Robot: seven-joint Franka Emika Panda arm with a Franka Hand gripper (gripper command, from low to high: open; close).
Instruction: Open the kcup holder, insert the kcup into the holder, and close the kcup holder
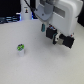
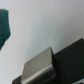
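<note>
The kcup [image 1: 20, 49], a tiny whitish cup with a green top, stands upright on the white table toward the exterior view's left. My gripper [image 1: 58, 37] hangs from the white arm well to the cup's right and farther back, above the table. Its two black fingers [image 1: 50, 33] stand apart with nothing between them. In the wrist view one grey pad on a black finger [image 2: 40, 65] shows over bare white table, and the cup is out of that frame. The kcup holder is out of view.
Dark equipment and cables [image 1: 10, 20] line the back edge at the exterior view's left. A small teal piece [image 1: 44, 26] sits beside the arm's wrist, and a teal shape [image 2: 5, 27] also fills one corner of the wrist view.
</note>
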